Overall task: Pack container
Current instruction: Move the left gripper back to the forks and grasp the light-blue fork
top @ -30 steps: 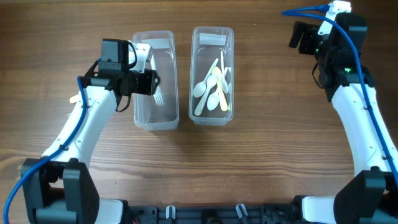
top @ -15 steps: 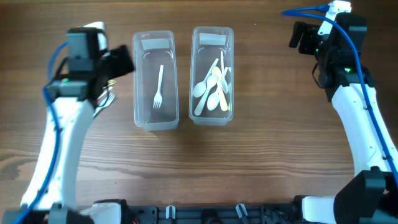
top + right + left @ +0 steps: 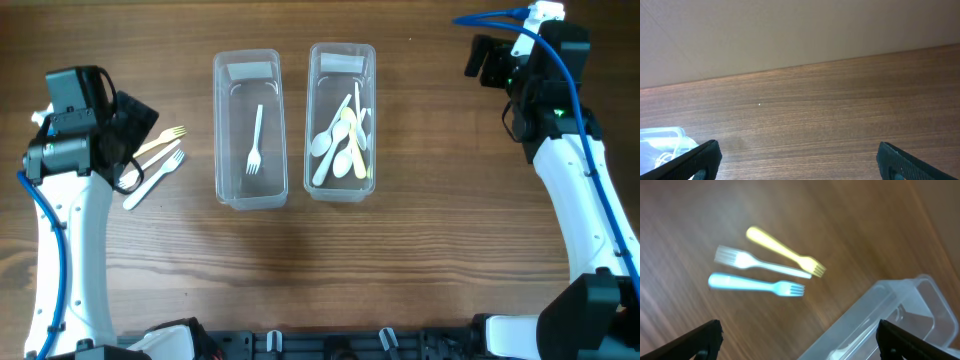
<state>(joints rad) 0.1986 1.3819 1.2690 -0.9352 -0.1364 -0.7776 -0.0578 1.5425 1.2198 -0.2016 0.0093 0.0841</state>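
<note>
Two clear plastic containers stand side by side. The left container holds one white fork. The right container holds several white and pale yellow spoons. Loose forks lie on the table left of the containers: a yellow fork, a white one; the left wrist view shows yellow, white and blue-tinted forks. My left gripper hovers open and empty over these forks. My right gripper is open and empty at the far right.
The left container's corner shows at the lower right of the left wrist view. The right wrist view shows bare wooden table, a wall behind it, and a container corner at the lower left.
My left arm has swung from above the left container out to the left, over the loose forks. A white fork now lies in the left container. The right arm has not moved.
</note>
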